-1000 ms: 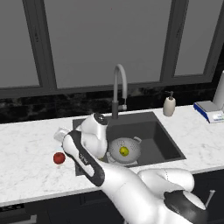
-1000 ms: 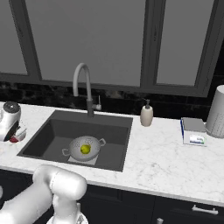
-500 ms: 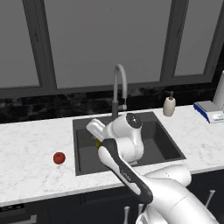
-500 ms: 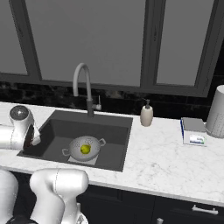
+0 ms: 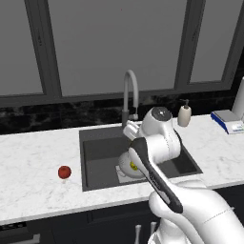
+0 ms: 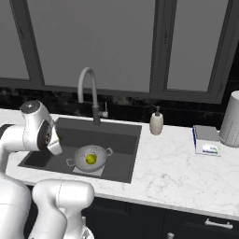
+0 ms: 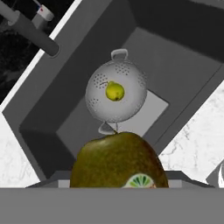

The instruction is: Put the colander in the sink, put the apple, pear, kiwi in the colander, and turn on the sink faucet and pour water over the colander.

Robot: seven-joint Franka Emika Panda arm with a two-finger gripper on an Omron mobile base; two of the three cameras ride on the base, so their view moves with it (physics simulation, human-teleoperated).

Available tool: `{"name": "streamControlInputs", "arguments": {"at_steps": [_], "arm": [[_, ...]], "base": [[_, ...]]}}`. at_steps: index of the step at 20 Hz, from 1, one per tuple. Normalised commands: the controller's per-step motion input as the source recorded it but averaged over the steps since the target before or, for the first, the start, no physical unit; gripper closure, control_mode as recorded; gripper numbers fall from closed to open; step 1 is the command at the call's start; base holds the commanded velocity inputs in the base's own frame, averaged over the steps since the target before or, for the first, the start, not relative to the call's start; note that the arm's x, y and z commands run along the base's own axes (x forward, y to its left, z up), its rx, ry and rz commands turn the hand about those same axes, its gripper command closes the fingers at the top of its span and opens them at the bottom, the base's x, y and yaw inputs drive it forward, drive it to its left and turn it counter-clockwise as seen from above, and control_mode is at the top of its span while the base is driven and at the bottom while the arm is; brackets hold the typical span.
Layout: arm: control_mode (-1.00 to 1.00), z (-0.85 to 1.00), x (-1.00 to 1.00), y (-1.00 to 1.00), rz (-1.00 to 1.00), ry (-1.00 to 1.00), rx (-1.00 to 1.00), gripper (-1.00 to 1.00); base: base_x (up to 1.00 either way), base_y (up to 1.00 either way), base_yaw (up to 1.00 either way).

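The silver colander point(image 7: 116, 92) sits on the light plate in the dark sink point(image 7: 175, 57), with the yellow-green pear point(image 7: 115, 91) inside it. A large olive-brown kiwi point(image 7: 119, 161) sits right in front of the hand camera; my gripper point(image 6: 55, 147) is shut on it, fingers showing on either side of the fruit. The hand hovers over the sink's left part point(image 6: 121, 140), above and beside the colander point(image 6: 90, 158). My arm partly covers the colander point(image 5: 126, 166) in the left base view. On the marble left of the sink lies the red apple point(image 5: 64, 172). The gooseneck faucet point(image 5: 131, 90) stands behind the basin, no water running.
A beige soap dispenser point(image 6: 156, 123) stands right of the faucet point(image 6: 88, 81). Further right are a blue-and-white box point(image 6: 205, 140) and a grey canister point(image 6: 231, 119). Dark windows and a black backsplash close off the back of the counter.
The arm has swung from the left counter near the apple across to above the sink, carrying the kiwi. Apple, colander and pear stayed put.
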Motion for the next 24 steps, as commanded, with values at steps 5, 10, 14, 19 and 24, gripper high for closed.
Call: {"name": "streamControlInputs", "arguments": {"at_steps": [5,10,14,19,24], "arm": [[-1.0,-0.03,-0.02,-1.0,0.11,0.0,-0.02,1.0],[-1.0,-0.19,0.02,-0.84,0.39,0.03,-0.04,1.0],[-1.0,-0.54,0.21,-0.13,0.47,0.06,-0.06,1.0],[-1.0,-0.57,0.58,0.04,0.38,0.05,0.01,1.0],[-1.0,-0.32,0.77,0.28,0.27,0.26,-0.04,1.0]], "base": [[0.0,0.0,0.0],[0.0,0.0,0.0],[0.0,0.0,0.0],[0.0,0.0,0.0],[0.0,0.0,0.0]]}}
